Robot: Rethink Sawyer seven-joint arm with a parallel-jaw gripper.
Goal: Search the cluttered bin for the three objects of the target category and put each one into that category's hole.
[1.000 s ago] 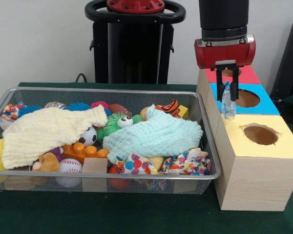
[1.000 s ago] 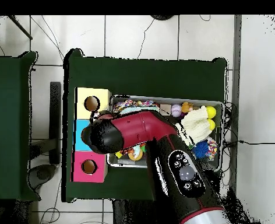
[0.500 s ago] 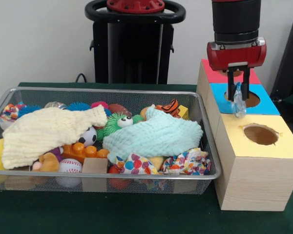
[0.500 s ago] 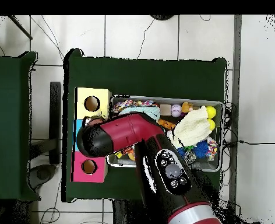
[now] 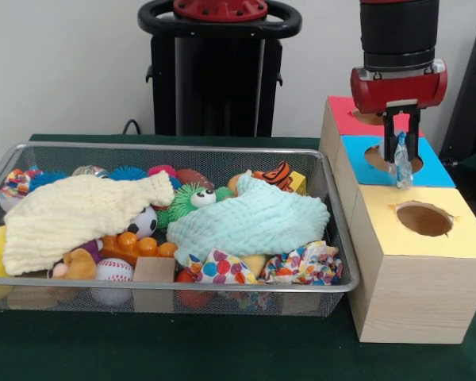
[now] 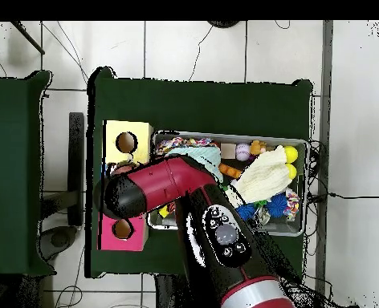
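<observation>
On the green counter (image 5: pixel 222 353), the wire mesh bin (image 5: pixel 166 298) sits at the left, packed with toys. Along its near edge lie a baseball (image 5: pixel 113 270), a plain wooden block (image 5: pixel 154 270), a polka-dot cloth (image 5: pixel 216 267) and a crumpled multicoloured cloth (image 5: pixel 309 264). Behind these, a cream knitted cloth (image 5: pixel 79 214) covers the left half and a mint green cloth (image 5: pixel 250 221) covers the right half; an orange toy brick (image 5: pixel 135 246) and a green fuzzy toy with a googly eye (image 5: pixel 192 200) show between them. A tiger-striped toy (image 5: pixel 276 175) pokes up at the far right corner.

Just right of the bin stands the wooden box row. Nearest is the yellow-topped box (image 5: pixel 444 238) with its round hole (image 5: pixel 423 218), then the blue-topped box (image 5: pixel 432 167), then the red-topped box (image 5: pixel 345 121) farthest back.

The gripper (image 5: pixel 402 139) hangs over the blue box's hole (image 5: pixel 381 157), clenched on a small crinkled clear plastic piece (image 5: pixel 401 168) that dangles from its tips.
</observation>
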